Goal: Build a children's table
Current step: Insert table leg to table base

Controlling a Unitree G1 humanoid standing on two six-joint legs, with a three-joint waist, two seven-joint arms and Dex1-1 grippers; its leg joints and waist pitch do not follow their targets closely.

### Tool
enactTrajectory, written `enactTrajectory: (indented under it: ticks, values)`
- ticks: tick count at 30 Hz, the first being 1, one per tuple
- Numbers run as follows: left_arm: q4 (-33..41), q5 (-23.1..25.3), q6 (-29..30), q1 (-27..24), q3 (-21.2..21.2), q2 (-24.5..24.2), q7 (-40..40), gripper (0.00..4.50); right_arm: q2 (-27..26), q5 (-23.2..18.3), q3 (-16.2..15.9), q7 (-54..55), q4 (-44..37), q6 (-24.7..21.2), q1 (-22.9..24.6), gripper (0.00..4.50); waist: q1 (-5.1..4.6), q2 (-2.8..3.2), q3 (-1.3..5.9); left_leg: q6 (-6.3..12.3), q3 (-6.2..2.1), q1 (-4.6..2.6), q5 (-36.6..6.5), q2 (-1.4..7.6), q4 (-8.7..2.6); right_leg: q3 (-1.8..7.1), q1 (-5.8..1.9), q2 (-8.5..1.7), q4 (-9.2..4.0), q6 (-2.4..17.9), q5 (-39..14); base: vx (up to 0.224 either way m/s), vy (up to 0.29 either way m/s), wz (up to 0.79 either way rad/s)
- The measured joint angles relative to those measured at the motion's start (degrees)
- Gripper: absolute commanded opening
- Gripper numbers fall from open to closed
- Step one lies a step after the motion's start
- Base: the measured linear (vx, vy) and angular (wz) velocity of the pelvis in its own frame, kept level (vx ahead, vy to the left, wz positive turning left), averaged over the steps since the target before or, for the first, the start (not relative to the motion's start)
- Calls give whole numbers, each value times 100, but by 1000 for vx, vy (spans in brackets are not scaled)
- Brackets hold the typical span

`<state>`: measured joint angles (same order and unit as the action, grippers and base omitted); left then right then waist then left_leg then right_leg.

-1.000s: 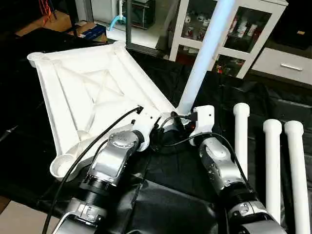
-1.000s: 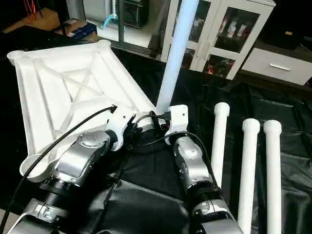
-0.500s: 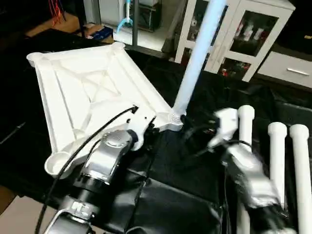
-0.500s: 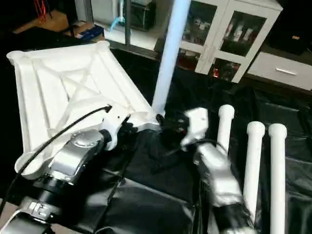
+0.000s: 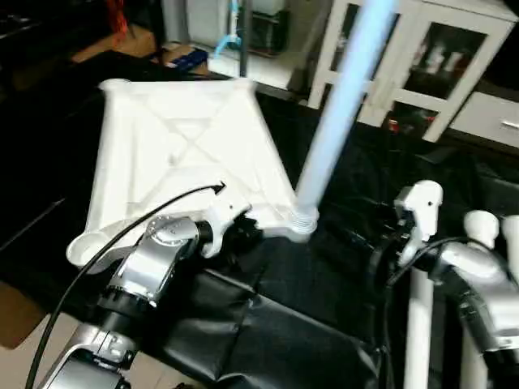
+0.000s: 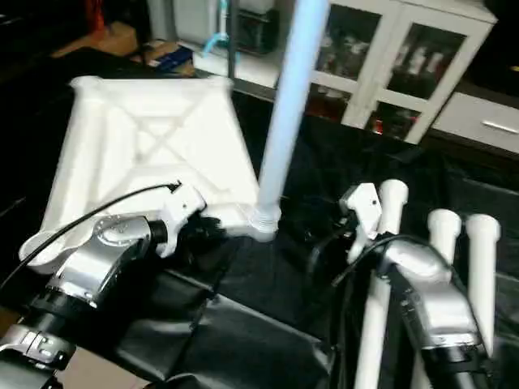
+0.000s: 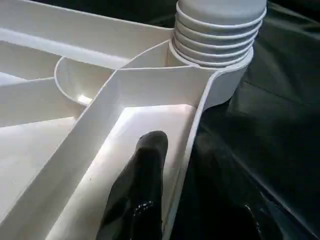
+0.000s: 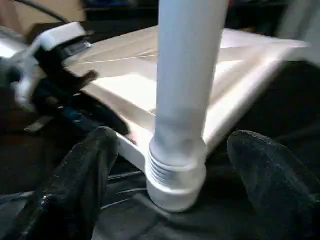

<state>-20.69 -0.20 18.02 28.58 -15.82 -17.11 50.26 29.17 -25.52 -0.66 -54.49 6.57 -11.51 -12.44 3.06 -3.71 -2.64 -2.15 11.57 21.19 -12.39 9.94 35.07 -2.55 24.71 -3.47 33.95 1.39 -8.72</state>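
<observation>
The white tabletop (image 5: 178, 146) lies upside down on black cloth, its X-braced ribs facing up. One long white leg (image 5: 336, 113) stands upright in the near right corner socket (image 5: 302, 220), with its ribbed end (image 7: 217, 30) seated in it. My left gripper (image 5: 243, 235) is shut on the tabletop's rim (image 7: 190, 135) just beside that socket, one black finger (image 7: 142, 185) inside the rim. My right gripper (image 5: 381, 259) hangs open to the right of the leg, its fingers (image 8: 85, 175) spread wide and clear of it. Three loose legs (image 6: 381, 267) lie side by side at the right.
A white glass-door cabinet (image 5: 438, 57) stands behind the work area. Black cloth (image 5: 324, 324) covers the surface, and bare floor (image 5: 16, 316) shows at the near left. My right forearm (image 6: 430, 300) lies over the loose legs.
My right gripper has drawn back from the leg's base to the right and spread wider. The left gripper keeps its hold on the rim. The camera has shifted.
</observation>
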Motion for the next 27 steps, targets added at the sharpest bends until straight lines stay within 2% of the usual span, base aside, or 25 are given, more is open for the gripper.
enactTrajectory:
  ticks: [4, 11, 23, 25, 27]
  values:
    - [145, -13, -132, -86, -204, -49, 352, 70, 144, -84, -156, -434, 8, -169, -106, 449, 41, 0, 0, 0, 1, -3, 0, 0, 9, -1, -5, -2, 7, 0, 0, 0, 0, 0]
    - [203, -15, -215, -104, -402, -36, 632, 70, 141, 127, -316, -585, 242, -35, -408, 450, 4, 0, 0, -23, -2, -7, -12, 2, 26, -1, -9, -2, 20, 0, 6, 0, 0, 0]
    - [219, -20, -291, -104, -421, -124, 770, 70, 187, 344, -477, -1004, 613, 78, -612, 450, 19, 0, 0, 2, -2, -3, 2, 3, 29, -2, -9, -2, 19, 0, 5, 0, 0, 0]
    - [218, -28, -300, -104, -419, -155, 797, 70, 276, 358, -499, -1093, 665, 86, -613, 423, 20, 0, 0, 2, -2, -3, 2, 3, 29, -3, -9, -2, 18, 0, 5, 0, 0, 0]
    - [219, -46, -300, -104, -414, -173, 815, 70, 310, 363, -504, -1116, 731, 92, -612, 416, 15, 0, 0, 2, -2, -3, 2, 3, 29, -2, -9, -1, 19, 0, 5, 0, 0, 0]
